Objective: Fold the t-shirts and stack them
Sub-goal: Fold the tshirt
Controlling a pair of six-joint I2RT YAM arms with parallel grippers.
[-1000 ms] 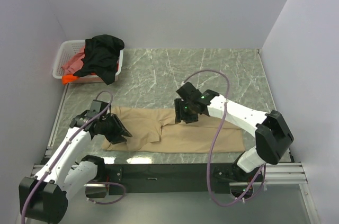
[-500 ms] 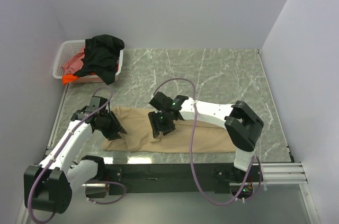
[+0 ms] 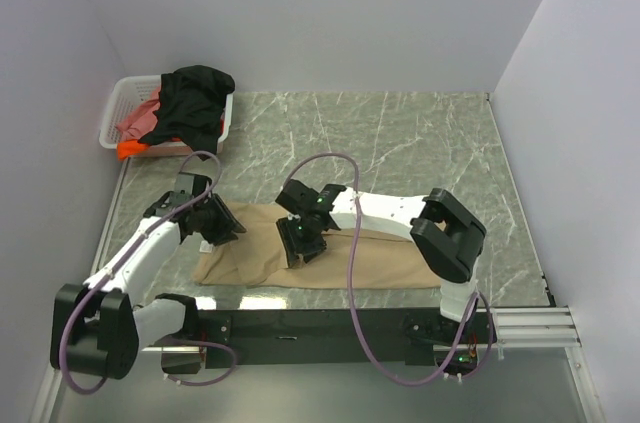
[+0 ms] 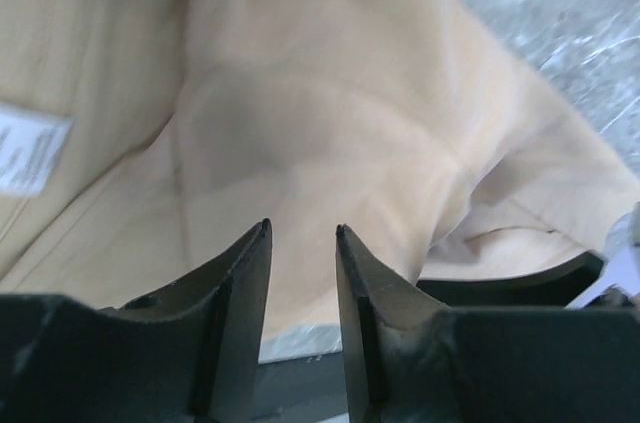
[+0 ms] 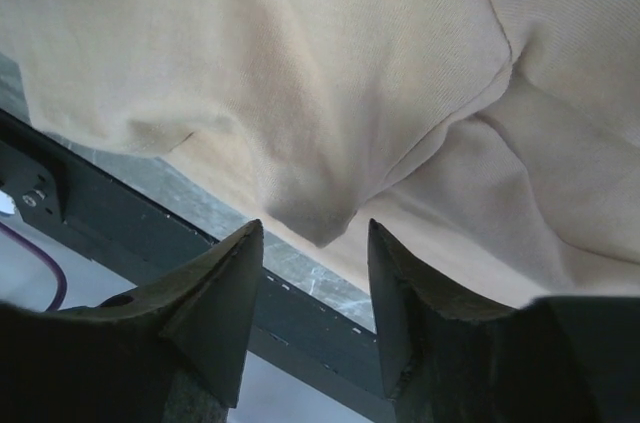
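Observation:
The tan t-shirt (image 3: 400, 261) lies in loose folds along the table's near edge. It fills the left wrist view (image 4: 330, 93), where its white tag (image 4: 30, 148) shows at the left, and the right wrist view (image 5: 330, 63). My left gripper (image 3: 215, 223) is over the shirt's left end, jaws a little apart and empty (image 4: 302, 233). My right gripper (image 3: 300, 243) is over the shirt's middle left, open (image 5: 315, 228), with a folded corner of cloth just beyond its tips. The black t-shirt (image 3: 195, 103), pink-red t-shirt (image 3: 140, 121) and orange t-shirt (image 3: 130, 149) are in the basket.
The white lattice basket (image 3: 122, 93) stands at the back left against the wall. The black rail (image 3: 320, 323) runs along the near edge, just below the shirt. Grey walls close in the marble table (image 3: 420, 143) on three sides.
My right gripper has swung left across the tan shirt toward its left half, and the cloth there lies much as before. My left gripper has moved back a little along the shirt's left end.

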